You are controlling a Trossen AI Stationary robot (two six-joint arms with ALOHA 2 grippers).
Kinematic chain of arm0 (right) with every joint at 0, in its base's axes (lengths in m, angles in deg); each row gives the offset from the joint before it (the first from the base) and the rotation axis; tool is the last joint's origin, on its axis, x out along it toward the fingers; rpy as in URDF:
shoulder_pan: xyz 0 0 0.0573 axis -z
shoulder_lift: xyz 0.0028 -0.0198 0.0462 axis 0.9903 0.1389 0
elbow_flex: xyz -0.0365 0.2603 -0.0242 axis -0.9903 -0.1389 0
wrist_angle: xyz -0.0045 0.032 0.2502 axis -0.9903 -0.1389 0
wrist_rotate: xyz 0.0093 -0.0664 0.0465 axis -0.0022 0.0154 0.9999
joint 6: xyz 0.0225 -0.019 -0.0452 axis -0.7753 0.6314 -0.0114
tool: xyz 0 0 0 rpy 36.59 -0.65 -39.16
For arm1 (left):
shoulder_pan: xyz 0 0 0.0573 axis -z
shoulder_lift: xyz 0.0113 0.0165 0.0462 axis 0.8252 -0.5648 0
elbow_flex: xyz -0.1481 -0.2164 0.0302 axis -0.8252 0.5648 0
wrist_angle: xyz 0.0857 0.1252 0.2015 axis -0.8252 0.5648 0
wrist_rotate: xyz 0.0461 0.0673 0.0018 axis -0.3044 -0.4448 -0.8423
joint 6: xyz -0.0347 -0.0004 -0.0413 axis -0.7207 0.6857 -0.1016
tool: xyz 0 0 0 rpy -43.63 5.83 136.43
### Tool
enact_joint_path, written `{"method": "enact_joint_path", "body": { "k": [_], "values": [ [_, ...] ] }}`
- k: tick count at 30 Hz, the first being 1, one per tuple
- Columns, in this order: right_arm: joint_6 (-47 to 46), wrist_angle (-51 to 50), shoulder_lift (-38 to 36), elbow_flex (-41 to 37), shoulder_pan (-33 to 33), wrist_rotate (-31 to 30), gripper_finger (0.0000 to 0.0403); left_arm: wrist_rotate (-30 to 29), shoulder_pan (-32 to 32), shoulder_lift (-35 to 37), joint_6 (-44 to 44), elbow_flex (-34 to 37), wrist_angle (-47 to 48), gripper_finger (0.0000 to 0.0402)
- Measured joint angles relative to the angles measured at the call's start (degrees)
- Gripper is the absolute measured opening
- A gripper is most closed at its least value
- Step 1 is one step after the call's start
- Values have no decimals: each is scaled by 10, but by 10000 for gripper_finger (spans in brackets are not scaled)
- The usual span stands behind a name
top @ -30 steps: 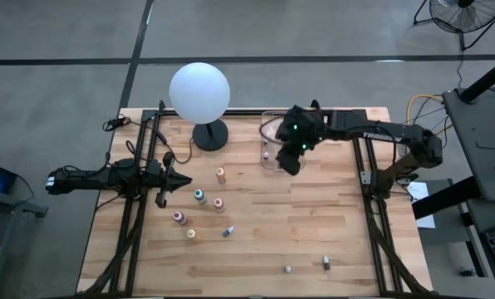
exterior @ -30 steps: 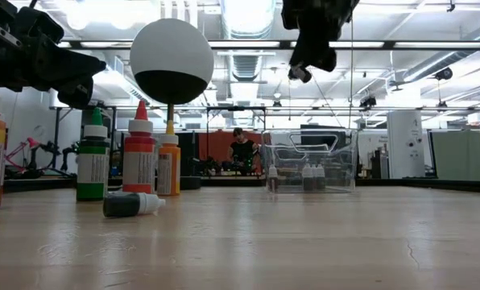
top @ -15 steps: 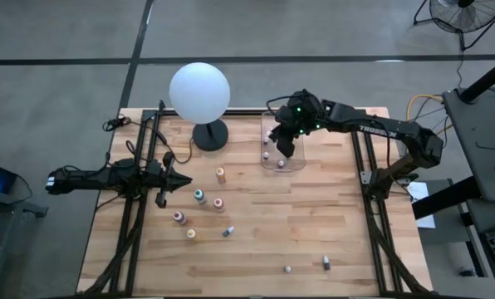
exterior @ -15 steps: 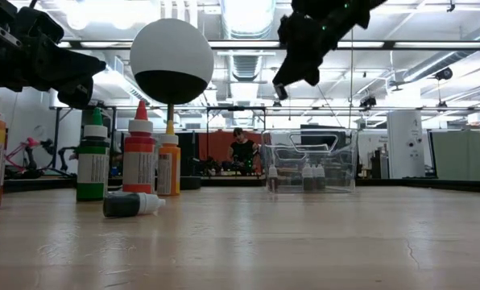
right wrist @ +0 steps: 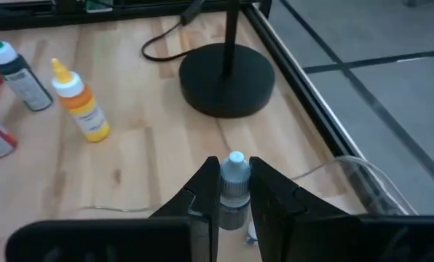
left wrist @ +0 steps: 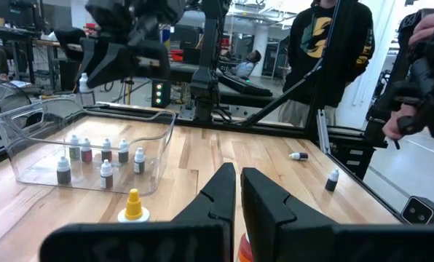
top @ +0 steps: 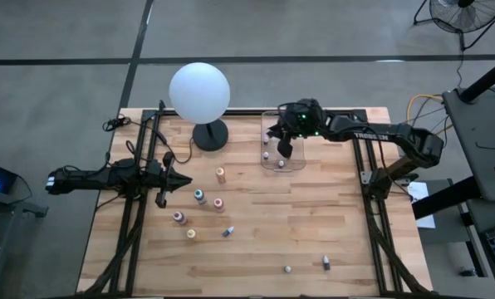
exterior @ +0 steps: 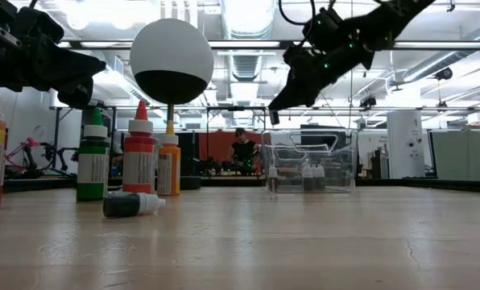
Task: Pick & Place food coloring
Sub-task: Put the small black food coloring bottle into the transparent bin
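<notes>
Wooden table [top: 256, 241] carried it all. Small dropper bottle [right wrist: 234, 183] sat pinched upright between the right gripper [right wrist: 234, 191] fingers, held in the air above the clear bin [top: 281, 149] near the table's far edge. Several small bottles [left wrist: 104, 154] stood inside that bin. Larger colored bottles [top: 199, 196] were scattered mid-table, near the globe lamp [top: 199, 91]. Left gripper [top: 183, 179] hung at the left side, fingers clenched on nothing.
</notes>
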Motion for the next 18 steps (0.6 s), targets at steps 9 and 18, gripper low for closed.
{"method": "enact_joint_path", "body": {
  "k": [9,18],
  "values": [
    [6,31,30,-34,17,-3,44,0,0,0,0,0,0,0],
    [64,88,75,-47,23,34,44,0,0,0,0,0,0,0]
  ]
}}
